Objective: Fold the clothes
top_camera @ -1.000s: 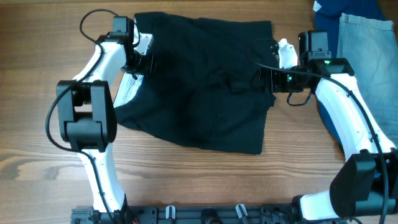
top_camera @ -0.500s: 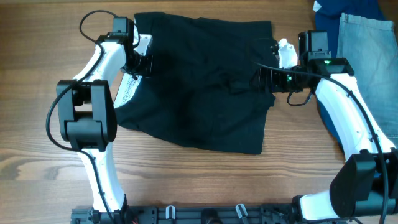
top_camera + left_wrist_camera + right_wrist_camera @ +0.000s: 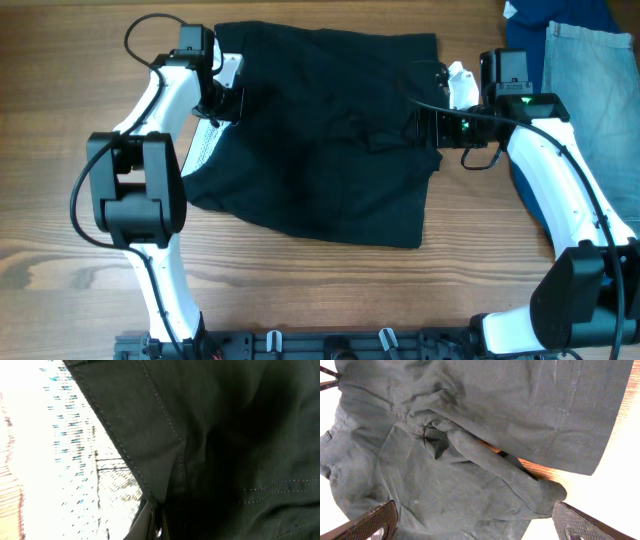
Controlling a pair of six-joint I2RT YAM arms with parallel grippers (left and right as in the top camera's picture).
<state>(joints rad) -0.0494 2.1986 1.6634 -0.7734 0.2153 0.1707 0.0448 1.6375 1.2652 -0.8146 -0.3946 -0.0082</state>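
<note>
Folding is looking barely begun, judging by how the clothes (image 3: 330, 140) are lying. The black garment is spreading open across the middle of the table (image 3: 60, 240), between the left arm (image 3: 150, 110) and the right arm (image 3: 560, 170). A bunched ridge is running near its right edge, and its pale pocket lining (image 3: 205, 148) is poking out along the left side. No neat, finished fold is showing anywhere, and whether any layer is doubled underneath cannot be told from above. What is appearing left to do is nearly all of it: gathering an edge, carrying it over, and flattening the result.

The left arm is reaching to the garment's upper left edge. The left fingers (image 3: 150, 522) are sitting right at a stitched seam where the black cloth is meeting the lining. Only a sliver of them is showing at the bottom of the wrist view, but they are pinching the cloth. The right fingers (image 3: 372, 521) are standing wide apart over the rumpled right edge, gripping nothing.

By count, one black garment is lying on the table. One pair of light-blue jeans (image 3: 590, 70) and one dark blue cloth (image 3: 570, 12) are lying off at the far right corner, apart from the garment. Two arms are working, one at each side of it.
</note>
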